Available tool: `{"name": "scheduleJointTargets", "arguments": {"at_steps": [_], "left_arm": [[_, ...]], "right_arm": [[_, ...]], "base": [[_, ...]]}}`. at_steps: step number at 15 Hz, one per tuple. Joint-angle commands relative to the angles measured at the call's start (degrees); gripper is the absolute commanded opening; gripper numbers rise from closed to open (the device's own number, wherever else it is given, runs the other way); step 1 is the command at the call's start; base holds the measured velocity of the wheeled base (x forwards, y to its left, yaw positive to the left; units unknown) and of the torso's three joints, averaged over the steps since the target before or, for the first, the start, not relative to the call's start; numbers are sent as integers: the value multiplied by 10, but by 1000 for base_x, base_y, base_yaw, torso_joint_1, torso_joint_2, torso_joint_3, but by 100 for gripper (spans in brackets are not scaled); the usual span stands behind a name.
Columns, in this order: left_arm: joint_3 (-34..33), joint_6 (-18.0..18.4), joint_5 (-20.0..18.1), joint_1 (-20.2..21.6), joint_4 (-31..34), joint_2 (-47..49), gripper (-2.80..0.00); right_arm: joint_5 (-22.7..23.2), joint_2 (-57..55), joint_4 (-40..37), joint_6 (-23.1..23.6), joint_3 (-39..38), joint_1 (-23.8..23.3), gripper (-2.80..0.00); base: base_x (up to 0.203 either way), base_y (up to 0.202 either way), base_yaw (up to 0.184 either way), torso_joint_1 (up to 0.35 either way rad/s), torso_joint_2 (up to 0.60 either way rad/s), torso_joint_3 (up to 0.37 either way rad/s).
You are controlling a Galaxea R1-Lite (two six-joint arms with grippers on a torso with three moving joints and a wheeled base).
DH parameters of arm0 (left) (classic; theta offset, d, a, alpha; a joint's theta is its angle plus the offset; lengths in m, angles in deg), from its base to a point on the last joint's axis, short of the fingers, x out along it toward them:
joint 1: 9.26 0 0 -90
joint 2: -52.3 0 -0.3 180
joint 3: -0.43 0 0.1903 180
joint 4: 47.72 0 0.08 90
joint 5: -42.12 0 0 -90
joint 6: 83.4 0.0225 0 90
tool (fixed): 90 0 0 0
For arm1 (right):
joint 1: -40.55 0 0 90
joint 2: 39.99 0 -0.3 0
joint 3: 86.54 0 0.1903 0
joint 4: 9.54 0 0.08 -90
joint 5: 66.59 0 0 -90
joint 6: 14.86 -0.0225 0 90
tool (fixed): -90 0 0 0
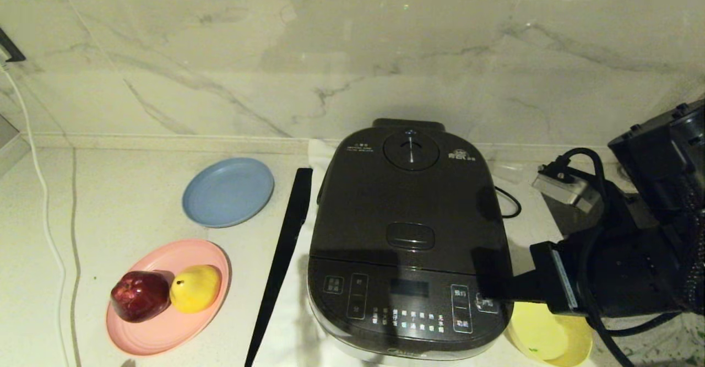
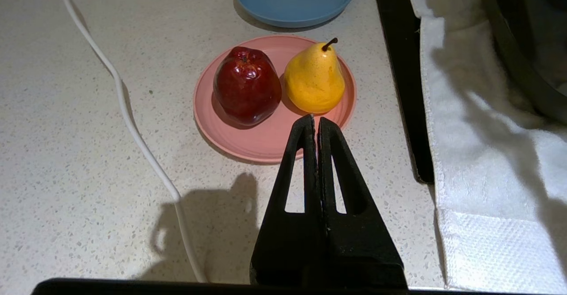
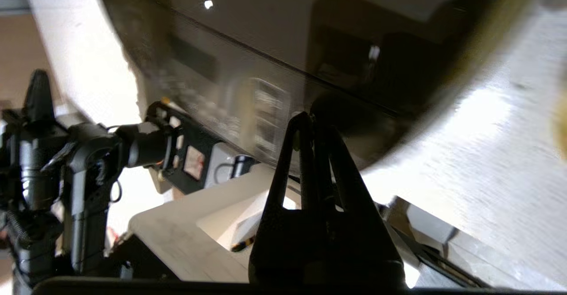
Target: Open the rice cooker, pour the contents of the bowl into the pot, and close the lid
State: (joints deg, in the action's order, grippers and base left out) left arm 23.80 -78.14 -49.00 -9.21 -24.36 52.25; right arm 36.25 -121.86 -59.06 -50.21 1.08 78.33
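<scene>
Head view: right gripper (image 1: 487, 290) closed at rice cooker (image 1: 407, 235) panel edge

A pale speckled stone surface (image 1: 126, 207) runs up to a wall (image 1: 352, 53) of glossy white marble with grey veins, which throws back soft reflections of the room light. A low cream ledge (image 1: 165, 142) lines the surface's far edge where it meets the wall. A white cable (image 1: 38, 179) trails along the surface's left side. A dark fitting (image 1: 10, 47) sits on the wall at far left.
</scene>
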Motion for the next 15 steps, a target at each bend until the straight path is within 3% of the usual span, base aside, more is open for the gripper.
{"name": "scheduleJointTargets", "arguments": {"at_steps": [1,4,8,12,15], "left_arm": [[-5,0,0,0,0,0,-280],[-5,0,0,0,0,0,-280],[-5,0,0,0,0,0,-280],[-5,0,0,0,0,0,-280],[-5,0,0,0,0,0,-280]], "right_arm": [[1,35,4,-10,15,1,-280],[-28,66,5,-14,38,-2,-280],[-168,113,2,0,63,-15,-280],[-322,204,0,73,79,-19,-280],[-390,294,-9,152,75,-49,-280]], "base": [[0,0,0,0,0,0],[0,0,0,0,0,0],[0,0,0,0,0,0],[0,0,0,0,0,0],[0,0,0,0,0,0]]}}
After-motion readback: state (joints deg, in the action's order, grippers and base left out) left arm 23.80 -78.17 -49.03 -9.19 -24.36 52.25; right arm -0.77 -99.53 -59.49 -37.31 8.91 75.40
